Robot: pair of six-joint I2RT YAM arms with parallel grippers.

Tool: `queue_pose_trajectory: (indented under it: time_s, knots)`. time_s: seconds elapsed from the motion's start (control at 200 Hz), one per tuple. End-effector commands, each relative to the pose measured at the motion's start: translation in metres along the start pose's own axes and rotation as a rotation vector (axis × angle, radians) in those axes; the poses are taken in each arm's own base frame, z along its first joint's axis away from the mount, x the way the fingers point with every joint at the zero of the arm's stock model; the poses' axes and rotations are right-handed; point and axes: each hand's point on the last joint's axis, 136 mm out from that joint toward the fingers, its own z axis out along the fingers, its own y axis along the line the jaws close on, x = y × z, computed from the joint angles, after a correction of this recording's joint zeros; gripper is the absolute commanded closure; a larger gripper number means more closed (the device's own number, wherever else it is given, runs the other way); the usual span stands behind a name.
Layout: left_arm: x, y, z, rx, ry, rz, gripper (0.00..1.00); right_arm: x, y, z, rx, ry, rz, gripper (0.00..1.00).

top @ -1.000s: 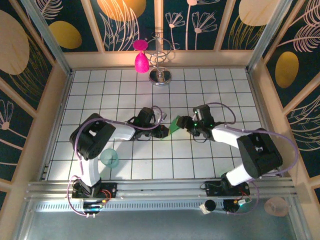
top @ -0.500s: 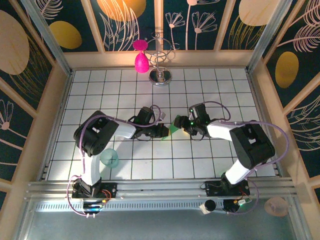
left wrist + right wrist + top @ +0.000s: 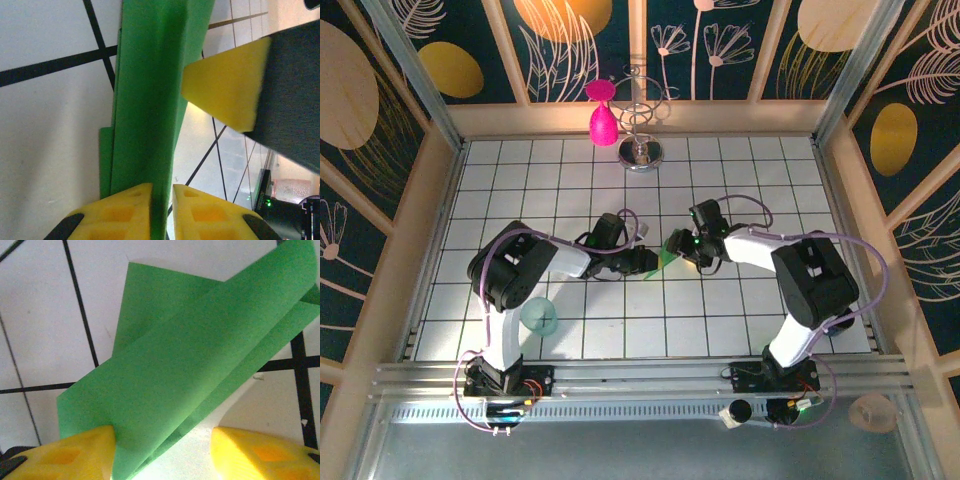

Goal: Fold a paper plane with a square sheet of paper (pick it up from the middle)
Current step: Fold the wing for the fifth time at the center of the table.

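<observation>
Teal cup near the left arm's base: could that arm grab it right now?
Probably not straight away. The left gripper is closed on the folded green paper, so it would need to let go first. The teal cup itself stands uncovered, close beside that arm.

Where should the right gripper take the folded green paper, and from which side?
Probably the stacked layers near the crease of the folded green paper, approached from the end opposite the left gripper: thin sheet, and those layers lie between the open fingers of the right gripper.
</observation>
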Motion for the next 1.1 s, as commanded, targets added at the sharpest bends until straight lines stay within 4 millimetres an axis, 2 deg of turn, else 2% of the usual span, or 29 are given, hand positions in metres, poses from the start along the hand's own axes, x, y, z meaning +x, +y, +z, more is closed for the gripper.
queue_pose_trajectory:
  time_s: [0.0,0.205,0.39,0.701,1.096]
  knots:
    - [-0.007,-0.006,-0.012,-0.014,-0.048,0.026,0.77,0.01,-0.028,0.033,0.147,0.012,-0.033,0.44]
    - [-0.009,-0.005,-0.025,-0.07,-0.09,0.051,0.69,0.011,-0.03,0.039,0.159,0.022,-0.011,0.44]
    - [-0.006,0.008,-0.031,-0.159,-0.094,0.049,0.64,0.01,-0.03,0.039,0.158,0.023,0.001,0.43]
    - [0.008,0.011,-0.027,-0.129,-0.047,0.019,0.6,0.015,-0.034,0.047,0.169,0.05,0.026,0.44]
    - [0.022,0.025,-0.017,-0.238,0.008,0.054,0.6,0.022,-0.04,0.053,0.187,0.079,0.05,0.45]
